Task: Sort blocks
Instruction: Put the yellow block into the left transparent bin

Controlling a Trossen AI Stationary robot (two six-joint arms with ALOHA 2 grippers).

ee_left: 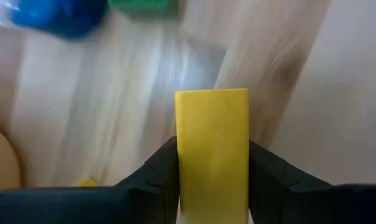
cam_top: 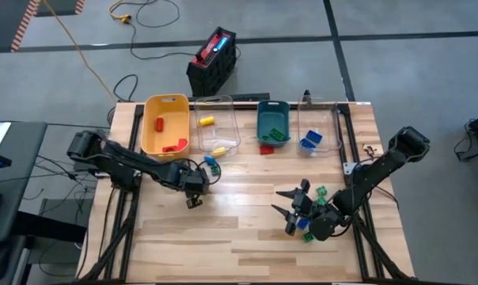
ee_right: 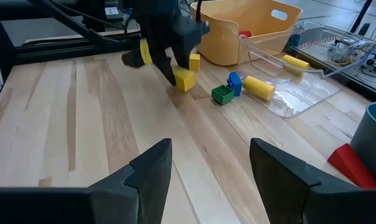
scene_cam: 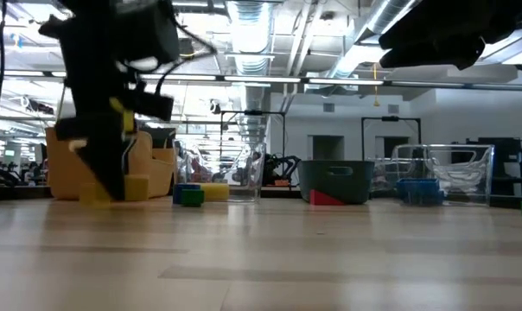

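My left gripper [cam_top: 194, 190] hangs over the table's middle left, in front of the yellow bin [cam_top: 166, 124], shut on a yellow block [ee_left: 211, 124]. Close by on the wood lie a blue block [ee_right: 235, 83], a green block [ee_right: 223, 94], a yellow cylinder [ee_right: 258, 87] and a loose yellow block [ee_right: 184, 79]. My right gripper [ee_right: 210, 168] is open and empty, raised well over the right side of the table [cam_top: 293, 210], with a green block [cam_top: 320, 192] and another small block [cam_top: 306, 235] below it. A red block [ee_right: 356, 162] rests on the table by the teal bin. My left gripper pinches the yellow block between its two fingers [ee_left: 160, 171], one on each long side face [ee_left: 182, 149]. The block's free end sticks out past the fingertips. The fingers point down at a slant, and the block is lifted clear of the table [scene_cam: 118, 117].
Along the far edge stand the yellow bin with red blocks in it, a clear bin [cam_top: 217, 125] holding yellow pieces, the teal bin [cam_top: 272, 123] holding a green block, and a second clear bin [cam_top: 318, 131] holding a blue one. Bare wood lies in the table's near middle.
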